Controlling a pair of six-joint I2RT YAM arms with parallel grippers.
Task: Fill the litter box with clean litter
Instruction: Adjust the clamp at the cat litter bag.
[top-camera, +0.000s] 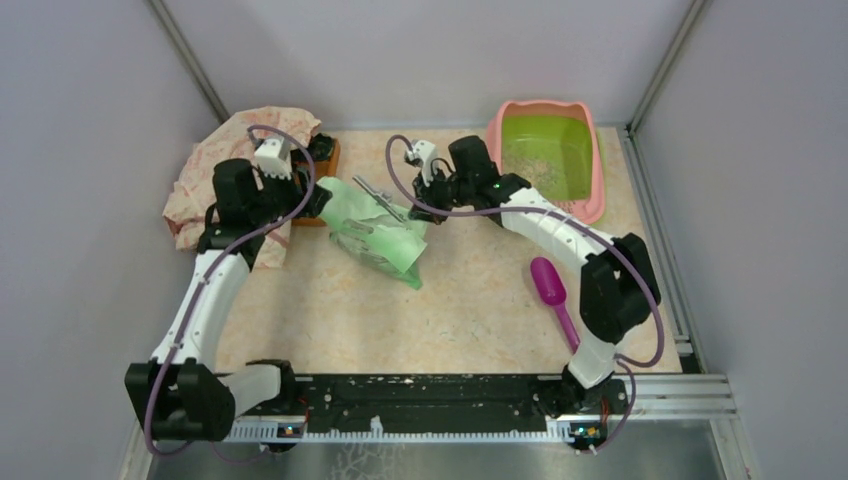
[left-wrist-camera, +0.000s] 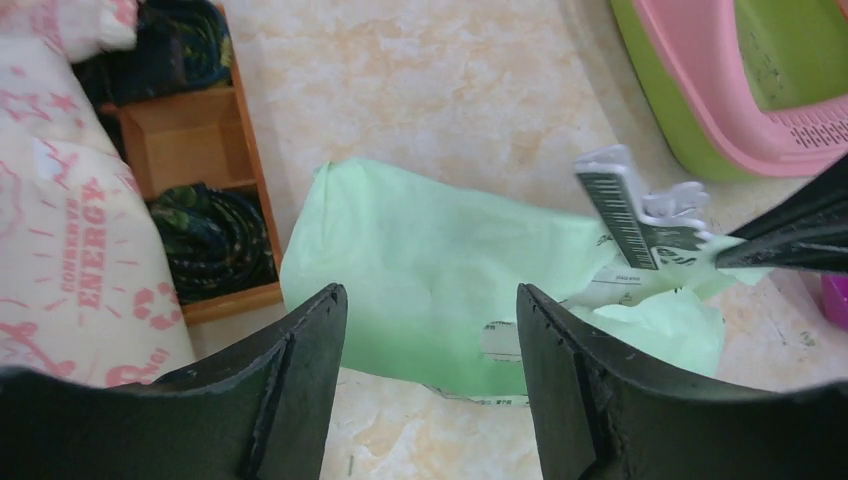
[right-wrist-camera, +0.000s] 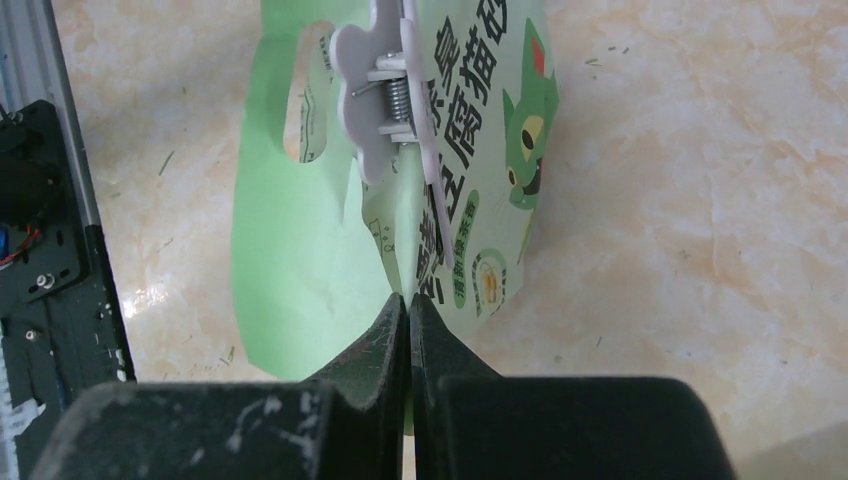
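Right wrist view: the right pincer (right-wrist-camera: 408, 330) is closed, its matte black, scuffed fingers nipping a thin edge of the bag (right-wrist-camera: 300, 250), a limp light green pouch of smooth, creased film. A white plastic clip (right-wrist-camera: 385, 90) with scalloped lobes and a bare metal coil spring bites the bag just beyond the fingers. Beside the clip runs a column of large dark Chinese characters, with a cartoon green cat's face next to them and smaller print below that is too fine to read.

The left pincer (left-wrist-camera: 430, 380) stands open over the bag's plain other end, with its ribbed black jaws well apart and nothing between them. Left of it lies a soft cream cloth (left-wrist-camera: 70, 250) printed in pink, on which the word "ENERGY" is legible. Beside the cloth sits a brown wooden tray (left-wrist-camera: 190, 140) with compartments, two of which hold dark patterned items.

The worktop (top-camera: 470, 300) is marbled beige and glossy. The litter box (top-camera: 548, 160), made of rigid plastic with a pink rim, a lime-green basin and a slotted pink ledge, sits at the far right corner, beyond the right pincer. The clean litter (top-camera: 545, 172) shows there only as a sparse pale scatter on the basin floor. A smooth purple scoop (top-camera: 550, 285) lies near the right arm.
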